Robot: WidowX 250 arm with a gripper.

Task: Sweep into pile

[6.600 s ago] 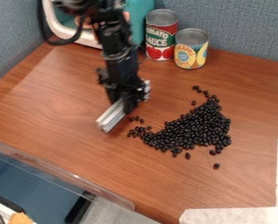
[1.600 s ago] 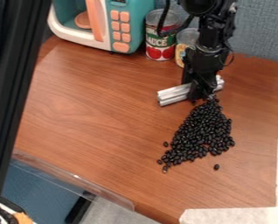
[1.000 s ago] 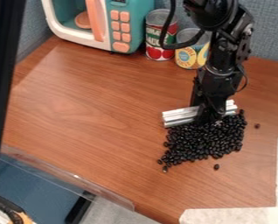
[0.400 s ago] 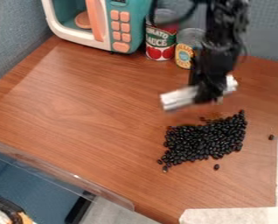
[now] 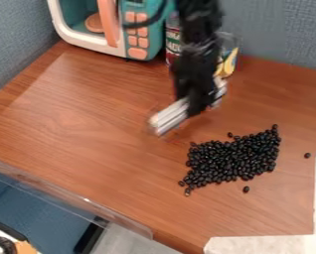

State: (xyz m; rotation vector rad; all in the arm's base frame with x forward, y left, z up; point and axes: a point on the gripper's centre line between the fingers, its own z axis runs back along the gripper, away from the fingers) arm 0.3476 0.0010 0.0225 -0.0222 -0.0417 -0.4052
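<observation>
My gripper (image 5: 199,105) hangs above the wooden table (image 5: 88,124), up and to the left of the beans, shut on a silver ridged bar (image 5: 169,117). The bar slants from lower left to upper right and does not touch the beans. The black beans (image 5: 231,158) lie together in one patch right of the middle. A single bean (image 5: 307,155) sits apart on the right, and another bean (image 5: 246,189) rests just below the patch.
Behind the arm stand a red can (image 5: 173,41) and a yellow can (image 5: 228,58), both partly hidden. A teal toy microwave (image 5: 142,30) is at the back left. White tape (image 5: 267,245) borders the lower right, and a clear plastic edge (image 5: 74,196) runs along the lower left.
The bar pushed the upper beans down into a more compact patch, and one bean rolled off right. Since then my gripper has lifted and swung left with the bar, which has turned.
</observation>
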